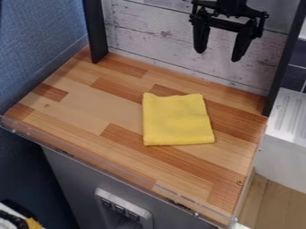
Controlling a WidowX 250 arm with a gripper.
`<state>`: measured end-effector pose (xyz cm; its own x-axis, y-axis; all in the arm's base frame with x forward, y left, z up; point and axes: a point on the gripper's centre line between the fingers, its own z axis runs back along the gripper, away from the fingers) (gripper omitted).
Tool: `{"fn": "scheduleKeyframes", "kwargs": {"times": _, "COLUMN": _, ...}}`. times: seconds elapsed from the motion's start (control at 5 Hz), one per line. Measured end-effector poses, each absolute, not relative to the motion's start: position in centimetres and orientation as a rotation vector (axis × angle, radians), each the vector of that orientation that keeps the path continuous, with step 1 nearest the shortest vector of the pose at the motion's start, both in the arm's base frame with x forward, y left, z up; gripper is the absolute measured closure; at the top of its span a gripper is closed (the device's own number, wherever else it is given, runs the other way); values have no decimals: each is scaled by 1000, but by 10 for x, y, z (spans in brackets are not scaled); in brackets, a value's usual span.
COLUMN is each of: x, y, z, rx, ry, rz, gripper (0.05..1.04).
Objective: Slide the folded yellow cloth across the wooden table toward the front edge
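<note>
One blue, fabric-textured wall (36, 40) stands at the far left of the soft, roughly square yellow cloth (177, 120), the landmark for all that follows. Well off to the cloth's lower left, at the corner of the view, is a black object with an orange-yellow part (34, 223) beside it. Left of the cloth and behind it rises a flat black post (95, 31). Below the cloth and to its left, a grey cabinet front (71, 179) carries a light grey plastic panel (124, 210) with small dark squares; any marking on them is too small to read. A clear plastic strip (90, 160) runs along the near edge of the counter, in front of the cloth. The cloth lies flat on this counter of light and reddish-brown wooden blocks (74, 105), right of its middle. Behind the cloth is a backboard of whitewashed grey planks (149, 33). Above and behind the cloth, slightly to its right, hangs the black two-finger gripper (218, 56), apart from the cloth, its jaws released and spread, tips pointing down. Right of the cloth come a second black post (284, 60), dark tiles (293, 78), a white ribbed tray (291, 114) and, lower down, a pale wooden surface (272, 203).
</note>
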<state>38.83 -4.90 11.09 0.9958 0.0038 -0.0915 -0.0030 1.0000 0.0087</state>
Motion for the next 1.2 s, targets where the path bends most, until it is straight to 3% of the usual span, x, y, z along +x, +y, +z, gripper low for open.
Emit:
{"fn": "scheduleKeyframes", "kwargs": {"times": 0.4, "x": 375, "y": -46, "z": 87, "rx": 2, "ry": 101, "rz": -136, "gripper": 85}}
{"fn": "scheduleKeyframes", "kwargs": {"times": 0.8, "x": 353, "y": -41, "z": 91, "rx": -8, "ry": -5, "rz": -327, "gripper": 86}}
{"fn": "scheduleKeyframes", "kwargs": {"times": 1.2, "x": 343, "y": -38, "z": 92, "rx": -21, "ry": -50, "rz": -474, "gripper": 85}}
